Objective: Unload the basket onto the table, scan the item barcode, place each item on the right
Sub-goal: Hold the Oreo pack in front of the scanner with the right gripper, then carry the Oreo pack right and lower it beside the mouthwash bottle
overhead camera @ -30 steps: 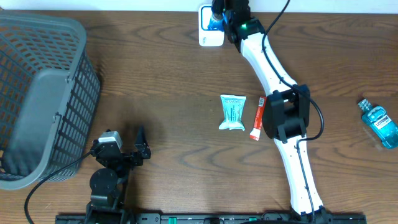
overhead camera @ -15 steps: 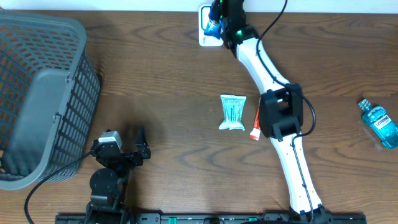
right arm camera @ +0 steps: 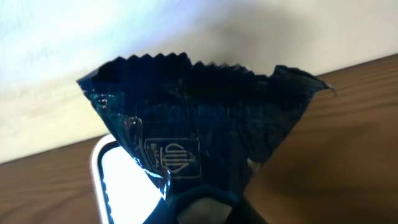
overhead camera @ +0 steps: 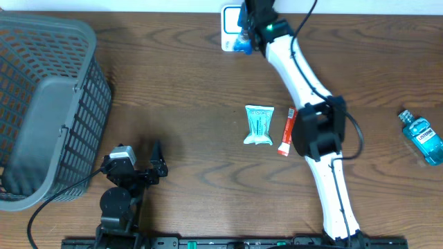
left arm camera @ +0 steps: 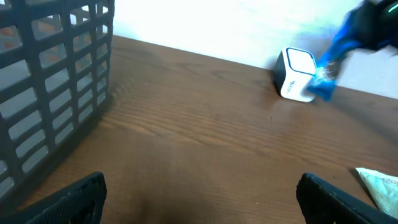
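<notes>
A white barcode scanner (overhead camera: 228, 36) stands at the table's far edge and also shows in the left wrist view as a small white box (left arm camera: 297, 74). My right gripper (overhead camera: 249, 28) is shut on a blue foil packet (overhead camera: 241, 43) and holds it right against the scanner. The right wrist view shows the packet (right arm camera: 199, 112) dark, with a serrated top edge, in front of the scanner's bright window (right arm camera: 124, 180); my right gripper (right arm camera: 205, 208) pinches its middle. My left gripper (overhead camera: 156, 162) stands open over bare wood near the front left, far from the scanner.
A grey mesh basket (overhead camera: 41, 104) fills the left side. At the table's middle lie a pale green packet (overhead camera: 259, 125) and a red tube (overhead camera: 286, 131), beside the right arm's elbow. A blue mouthwash bottle (overhead camera: 422, 136) lies at the right edge.
The blue packet has shifted a little toward the near side of the scanner, in the right gripper. The right elbow swung left, then back. The left arm has not moved.
</notes>
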{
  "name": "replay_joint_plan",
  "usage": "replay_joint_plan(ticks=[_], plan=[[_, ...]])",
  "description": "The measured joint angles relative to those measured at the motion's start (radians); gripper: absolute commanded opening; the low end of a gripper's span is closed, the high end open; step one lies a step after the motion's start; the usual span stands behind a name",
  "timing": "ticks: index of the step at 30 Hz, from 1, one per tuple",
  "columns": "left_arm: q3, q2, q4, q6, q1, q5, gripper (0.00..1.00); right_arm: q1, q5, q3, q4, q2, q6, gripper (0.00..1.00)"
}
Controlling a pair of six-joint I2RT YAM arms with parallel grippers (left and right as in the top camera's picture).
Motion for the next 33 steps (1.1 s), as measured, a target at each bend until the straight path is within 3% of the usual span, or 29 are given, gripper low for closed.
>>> replay_joint_plan(ticks=[10,20,26,33], plan=[[0.000,0.000,0.000,0.000,0.000,0.000,0.98,0.014,0.474,0.019,-0.459,-0.307,-0.029,0.01],[0.000,0.000,0.000,0.000,0.000,0.000,0.98,0.025,0.583,0.016,-0.966,-0.308,0.164,0.01],[0.000,0.000,0.000,0.000,0.000,0.000,0.98,0.013,0.599,0.016,-1.056,-0.308,0.293,0.01],[0.000,0.000,0.000,0.000,0.000,0.000,0.97,-0.053,0.600,0.016,-1.071,-0.308,0.344,0.01]])
